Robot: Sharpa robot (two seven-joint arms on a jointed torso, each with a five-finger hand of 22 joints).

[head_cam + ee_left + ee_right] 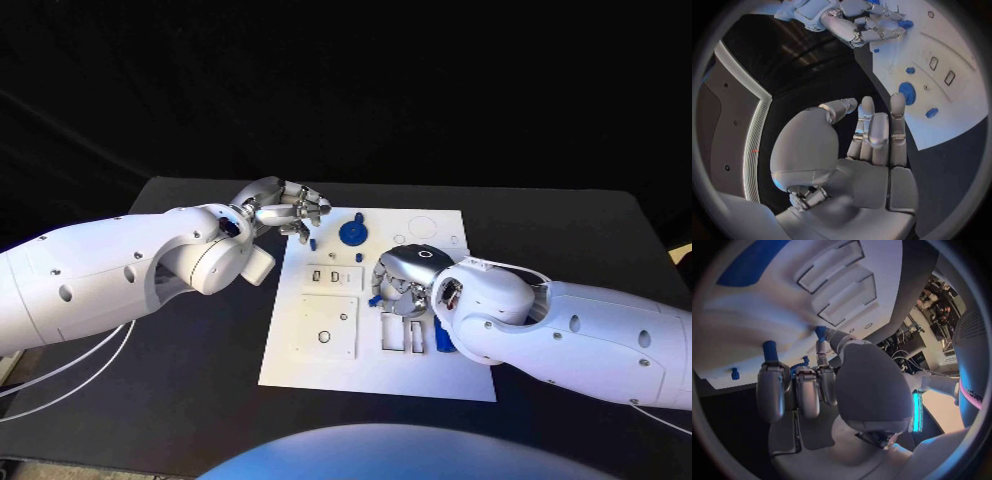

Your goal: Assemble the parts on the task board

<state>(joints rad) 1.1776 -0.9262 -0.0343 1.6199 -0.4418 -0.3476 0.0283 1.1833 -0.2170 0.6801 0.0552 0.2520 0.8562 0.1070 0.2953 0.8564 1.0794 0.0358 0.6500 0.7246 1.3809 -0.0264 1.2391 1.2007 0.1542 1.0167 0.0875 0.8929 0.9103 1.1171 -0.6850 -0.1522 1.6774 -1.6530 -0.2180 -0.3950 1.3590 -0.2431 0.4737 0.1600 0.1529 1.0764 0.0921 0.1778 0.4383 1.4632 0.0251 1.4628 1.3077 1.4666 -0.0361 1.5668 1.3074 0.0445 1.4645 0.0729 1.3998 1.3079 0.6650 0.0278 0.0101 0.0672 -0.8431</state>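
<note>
Nearest the robot, the white task board (378,375) lies flat on the black table (577,230), its near half holding a square white plate and rectangular frames. The right hand (404,290) hovers over the board's middle, fingers curled, covering the slots beneath. A small blue part (375,298) peeks out at its fingertips; in the right wrist view a blue peg (820,333) sits against a fingertip (822,347), but I cannot tell whether it is pinched or merely touched. A blue piece (443,342) beside the right wrist is mostly hidden. Farther on, a round blue gear (353,232) sits on the board. At the far left corner the left hand (286,208) hovers, fingers apart and holding nothing.
</note>
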